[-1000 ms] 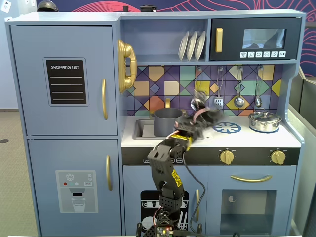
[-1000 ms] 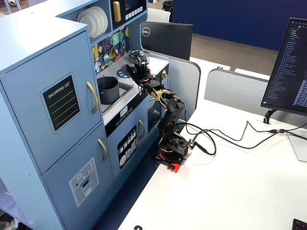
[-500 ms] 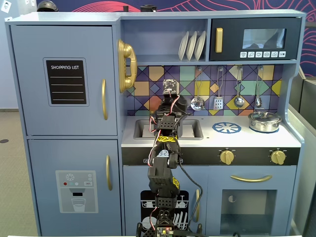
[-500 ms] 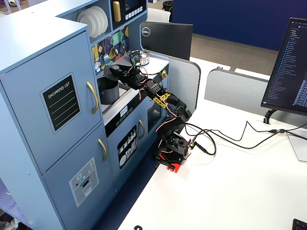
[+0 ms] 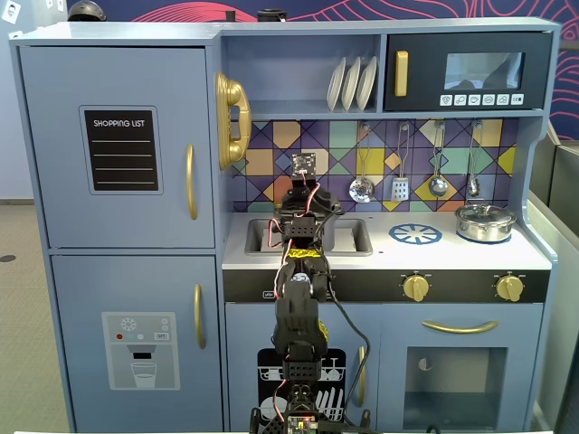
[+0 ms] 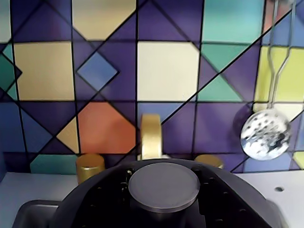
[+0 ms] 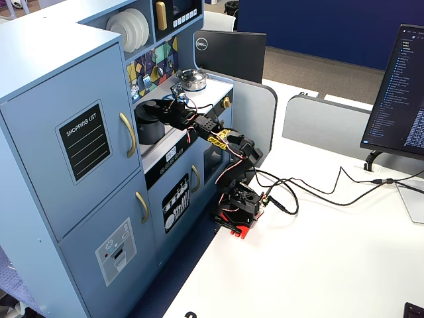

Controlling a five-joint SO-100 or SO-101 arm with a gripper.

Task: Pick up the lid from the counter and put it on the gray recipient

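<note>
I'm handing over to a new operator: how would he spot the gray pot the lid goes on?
Find the toy kitchen's sink, left of the blue burner. The gray pot stands in it, under the arm's gripper, which holds the lid. It is dark and matte, unlike the shiny silver pot at the counter's far right.

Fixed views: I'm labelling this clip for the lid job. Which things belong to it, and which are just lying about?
Job: dark gray lid; gray pot.

Lying about: silver pot; plates; slotted spoon; gold tap; monitor.
</note>
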